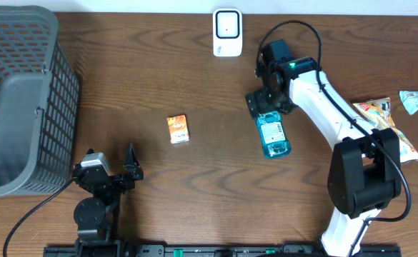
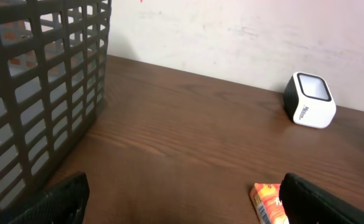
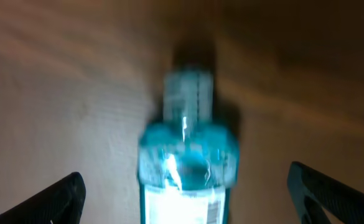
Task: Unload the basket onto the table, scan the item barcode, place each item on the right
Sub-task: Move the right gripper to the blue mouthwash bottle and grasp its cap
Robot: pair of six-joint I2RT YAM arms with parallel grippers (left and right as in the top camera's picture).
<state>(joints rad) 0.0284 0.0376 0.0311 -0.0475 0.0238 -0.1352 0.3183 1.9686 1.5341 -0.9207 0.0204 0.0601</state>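
The right tool (image 1: pixel 269 101) is released, its jaws spread wide. It hangs over the capped end of the blue bottle (image 1: pixel 272 135), which lies flat on the desk (image 1: pixel 194 193). In the right wrist view, which is blurred, the two dark fingers (image 3: pixel 54 200) sit at the lower corners. The bottle (image 3: pixel 185 155) lies between them and neither finger touches it. The cap points away from the camera, and a white label with dark bars faces up at the bottom edge. From overhead, the bottle's other end points toward the near edge of the desk.

The left tool (image 1: pixel 111 163) is also released and grasps nothing, its jaws wide apart well above the near left part of the desk. In the left wrist view its fingertips (image 2: pixel 66 198) frame wood, with the orange packet by the right one.

An orange packet (image 1: pixel 178 129) lies ahead of the left tool, well apart from the bottle. The white scanner (image 1: pixel 227 32) stands at the far edge of the desk, to the left of the right tool and farther back. A grey slatted basket (image 1: pixel 62 93) fills the far left corner. Two snack wrappers (image 1: pixel 384 118) lie at the right edge, beside the right arm (image 1: pixel 337 121).
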